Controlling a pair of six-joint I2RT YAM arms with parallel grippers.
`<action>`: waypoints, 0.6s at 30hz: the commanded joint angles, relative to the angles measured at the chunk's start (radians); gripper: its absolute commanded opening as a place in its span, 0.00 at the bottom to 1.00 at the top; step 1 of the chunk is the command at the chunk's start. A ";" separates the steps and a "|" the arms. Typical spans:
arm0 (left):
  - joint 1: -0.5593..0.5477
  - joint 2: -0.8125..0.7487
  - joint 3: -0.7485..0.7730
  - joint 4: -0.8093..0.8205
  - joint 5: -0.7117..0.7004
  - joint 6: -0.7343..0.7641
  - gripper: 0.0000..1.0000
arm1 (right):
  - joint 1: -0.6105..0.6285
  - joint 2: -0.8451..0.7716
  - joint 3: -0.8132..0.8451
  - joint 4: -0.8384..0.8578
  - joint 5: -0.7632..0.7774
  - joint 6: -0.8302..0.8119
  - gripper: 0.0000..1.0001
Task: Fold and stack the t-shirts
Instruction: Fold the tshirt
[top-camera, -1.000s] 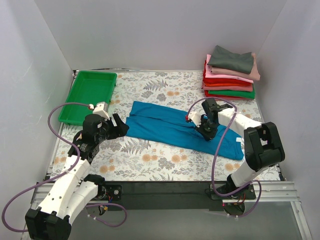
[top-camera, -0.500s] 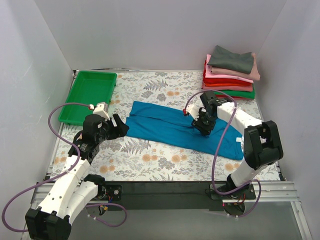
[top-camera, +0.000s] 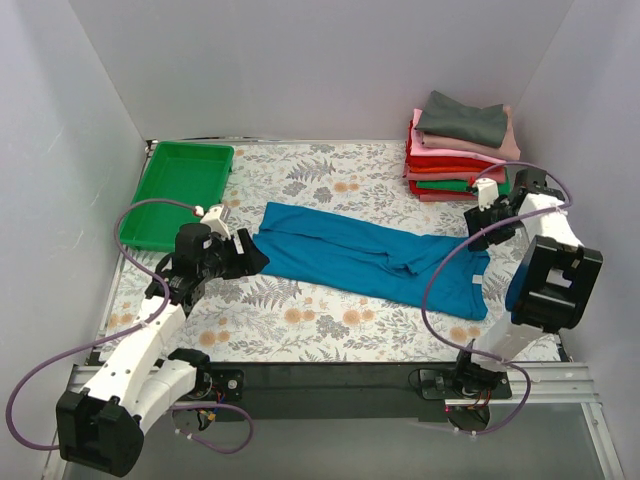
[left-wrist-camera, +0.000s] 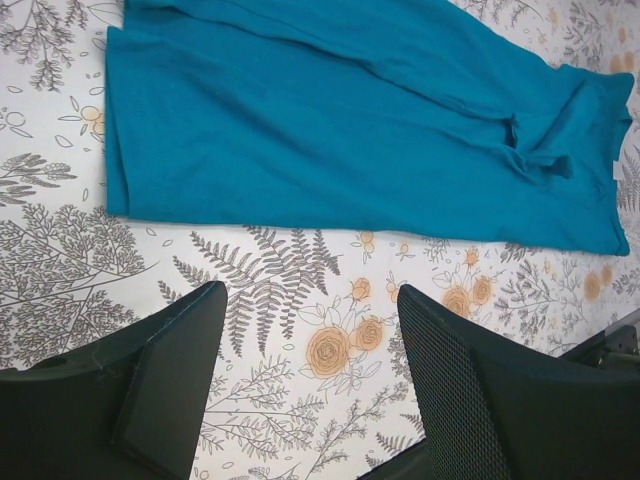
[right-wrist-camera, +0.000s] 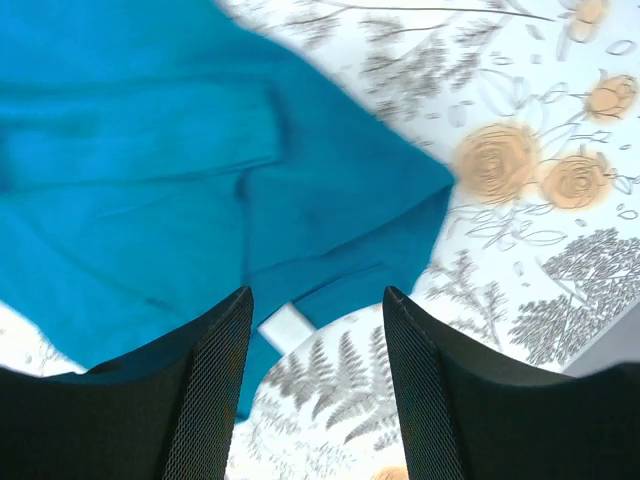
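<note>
A teal-blue t-shirt (top-camera: 360, 255) lies folded lengthwise into a long band across the middle of the floral table; it also fills the top of the left wrist view (left-wrist-camera: 350, 130). My left gripper (top-camera: 246, 262) sits just short of the shirt's left end, open (left-wrist-camera: 310, 297) over bare cloth-free table. My right gripper (top-camera: 476, 222) hovers at the shirt's right end, open (right-wrist-camera: 317, 297), empty, above the neck opening and its white label (right-wrist-camera: 285, 328). A stack of folded t-shirts (top-camera: 460, 150), grey on top over pink, red and green, stands at the back right.
A green plastic tray (top-camera: 178, 190) lies at the back left, close to the left arm. The folded stack is just behind the right arm's wrist. White walls close in both sides and the back. The floral tablecloth (top-camera: 320, 320) shows in front of the shirt.
My right gripper has opened, let go of the shirt's middle, and swung right to the neck end near the stack. The left arm has shifted slightly toward the shirt's left edge.
</note>
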 joint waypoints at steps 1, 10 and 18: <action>0.000 0.003 -0.006 0.031 0.062 0.019 0.68 | -0.029 0.091 0.083 0.034 -0.058 0.055 0.62; 0.000 0.012 -0.011 0.035 0.054 0.020 0.68 | -0.037 0.270 0.180 0.072 0.010 0.075 0.63; 0.000 0.023 -0.014 0.038 0.065 0.023 0.68 | -0.038 0.340 0.186 0.083 -0.016 0.040 0.48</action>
